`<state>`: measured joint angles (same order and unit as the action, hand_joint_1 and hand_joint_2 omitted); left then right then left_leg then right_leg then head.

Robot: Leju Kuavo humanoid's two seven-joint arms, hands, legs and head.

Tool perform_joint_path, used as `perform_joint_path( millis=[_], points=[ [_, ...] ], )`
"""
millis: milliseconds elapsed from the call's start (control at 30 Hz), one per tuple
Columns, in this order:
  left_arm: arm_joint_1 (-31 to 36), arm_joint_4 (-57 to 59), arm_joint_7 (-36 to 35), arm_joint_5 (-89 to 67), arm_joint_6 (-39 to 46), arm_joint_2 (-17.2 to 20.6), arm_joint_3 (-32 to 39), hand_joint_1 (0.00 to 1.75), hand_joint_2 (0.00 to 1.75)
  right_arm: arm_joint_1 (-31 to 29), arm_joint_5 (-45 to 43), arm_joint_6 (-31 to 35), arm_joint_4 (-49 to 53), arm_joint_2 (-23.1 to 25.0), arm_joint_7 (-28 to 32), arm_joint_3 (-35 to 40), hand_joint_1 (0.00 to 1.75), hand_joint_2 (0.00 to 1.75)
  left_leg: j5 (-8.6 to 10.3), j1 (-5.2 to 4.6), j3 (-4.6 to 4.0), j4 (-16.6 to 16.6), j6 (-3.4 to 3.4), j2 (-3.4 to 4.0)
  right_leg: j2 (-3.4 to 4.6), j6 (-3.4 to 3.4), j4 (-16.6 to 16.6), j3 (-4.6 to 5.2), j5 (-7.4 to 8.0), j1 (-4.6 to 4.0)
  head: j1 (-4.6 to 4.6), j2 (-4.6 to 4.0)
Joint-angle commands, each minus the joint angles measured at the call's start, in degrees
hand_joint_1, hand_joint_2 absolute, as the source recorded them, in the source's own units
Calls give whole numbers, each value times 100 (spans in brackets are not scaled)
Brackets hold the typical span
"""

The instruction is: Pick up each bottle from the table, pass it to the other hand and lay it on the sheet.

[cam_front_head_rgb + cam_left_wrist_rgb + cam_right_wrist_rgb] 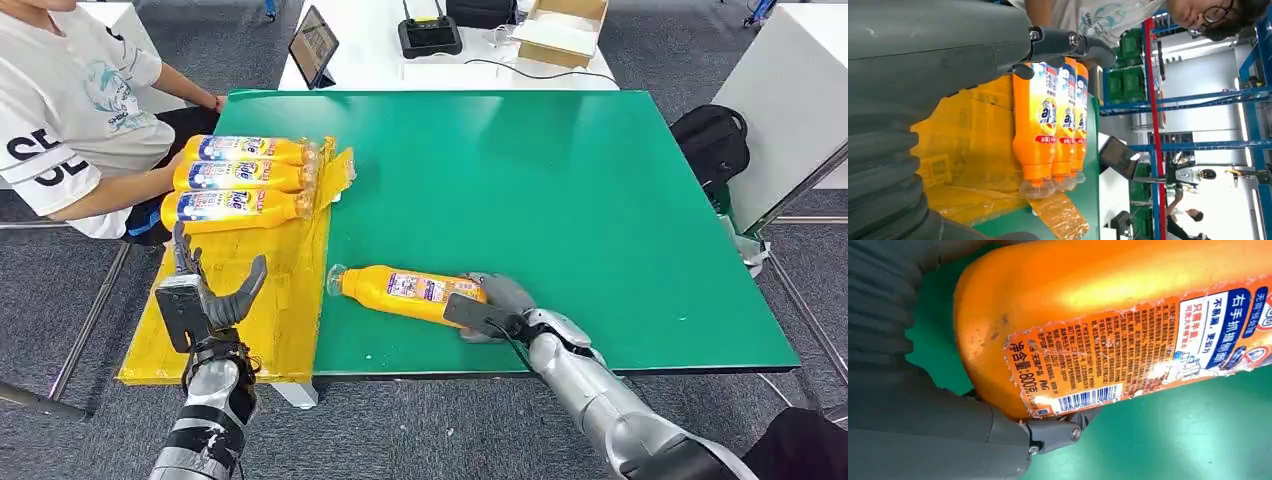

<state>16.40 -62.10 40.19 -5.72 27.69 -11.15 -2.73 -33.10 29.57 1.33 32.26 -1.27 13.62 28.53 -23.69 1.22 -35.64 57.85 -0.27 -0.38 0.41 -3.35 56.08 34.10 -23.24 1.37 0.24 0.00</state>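
Note:
An orange bottle [405,290] [1108,305] lies on its side on the green table [560,180], cap toward the yellow sheet [270,300] [963,135]. My right hand [495,305] [998,435] grips its base end, fingers over the far side and thumb on the near side. Three more orange bottles [245,178] [1058,120] lie side by side at the far end of the sheet. Over the sheet's near part my left hand [205,300] [923,75] is raised, fingers spread, holding nothing.
A person [70,110] in a white shirt sits at the table's far left, an arm close to the three bottles. A white table behind holds a tablet [313,45], a controller [430,35] and a cardboard box [560,30]. A black backpack [712,140] lies at the right.

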Motion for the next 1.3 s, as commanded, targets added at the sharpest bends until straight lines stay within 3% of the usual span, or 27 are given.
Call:
perform_joint_path(
  millis=[33,367,500,667,933,1000,1100,1300],
  points=[
    [83,216,-19,28,-12,-8,50,0,175,282,-91,252,308,103,166,-298,175,175,-8,3,23,-5,7,3,-6,23,-5,-23,-8,-8,0,0],
    [-14,68,-19,38,-29,-21,103,0,175,711,-425,830,1077,237,644,-851,175,175,-6,1,11,-3,6,5,-2,13,-2,-9,-5,-4,0,0],
    [-228,-186,-19,154,-84,-68,244,0,175,1744,-1063,1662,3086,614,1245,-1817,175,175,-13,2,-1,-1,7,-9,-8,19,1,-5,-14,-7,4,0],
    [-445,-410,-19,341,-138,-199,513,0,175,2357,-1474,2409,4373,973,1734,-2366,175,175,-23,1,-1,5,5,-9,-8,23,11,-4,-26,-6,0,0],
    [-504,-447,-19,472,-239,-262,595,0,175,2453,-1605,2742,4569,1084,2085,-2498,175,175,-11,1,-21,1,7,-11,-8,16,2,16,-14,-4,0,0],
    [-537,-367,-19,602,-536,-288,560,0,175,2518,-1643,2817,4681,1098,2144,-2491,175,175,-5,-2,-31,-2,4,-14,-7,9,1,27,-9,0,0,0],
    [-747,-578,-761,1340,-2307,-271,10,0,175,2643,-1611,2665,4630,1017,2231,-2361,175,175,-16,1,-11,-1,8,-12,-10,18,0,6,-18,-5,0,0],
    [-800,-626,-736,1322,-2289,-304,-58,0,175,2670,-1604,2654,4577,1024,2287,-2342,175,175,-13,0,-19,-1,7,-8,-4,12,-1,14,-13,-3,2,0]
  ],
)
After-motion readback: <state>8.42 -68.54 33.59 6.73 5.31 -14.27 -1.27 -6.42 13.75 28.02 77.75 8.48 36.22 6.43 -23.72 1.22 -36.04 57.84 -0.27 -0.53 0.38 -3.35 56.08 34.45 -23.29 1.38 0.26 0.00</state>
